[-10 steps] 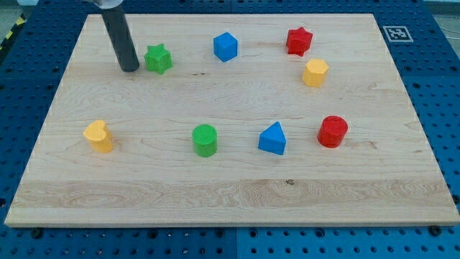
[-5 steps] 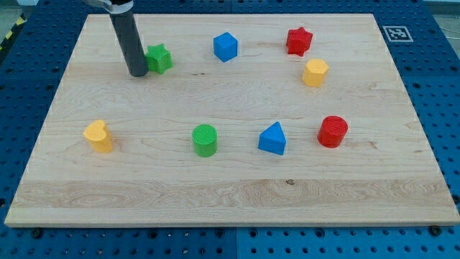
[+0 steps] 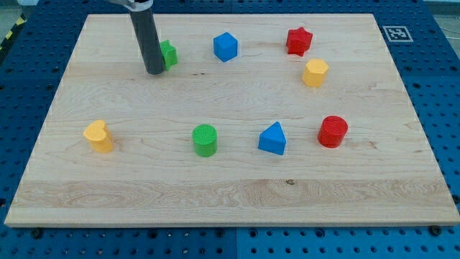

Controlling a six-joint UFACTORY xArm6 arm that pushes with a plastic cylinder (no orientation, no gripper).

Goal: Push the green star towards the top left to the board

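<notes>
Biggest thing first: the wooden desk (image 3: 230,194) fills nearly the whole view, and the blocks are spread loosely over it in two rough rows. That spacing gives the rod room to get between them without bumping anything.

The dark rod (image 3: 146,36) comes down from the view's top edge. There's no pincer on this arm, so nothing to be apart or clamped. It's a bare stick that can only shove things.

The green star (image 3: 168,54) is the one that matters. It sits in the upper left part of the desk, not far from the top edge, and the rod hides its left side. Along the top row to its right are the blue cube (image 3: 225,46), the red star (image 3: 298,40) and the yellow hexagon (image 3: 315,73). The bottom row has a yellow block (image 3: 98,136), a green cylinder (image 3: 205,139), a blue triangle (image 3: 272,139) and a red cylinder (image 3: 333,132) — all well apart from the action.

My tip (image 3: 154,71) rests just at the star's lower left, touching it or very nearly; I can't tell which. My guess is that's a good side for this job. A push toward the right wants the tip at the star's left, so it probably doesn't have to swing round underneath first.
</notes>
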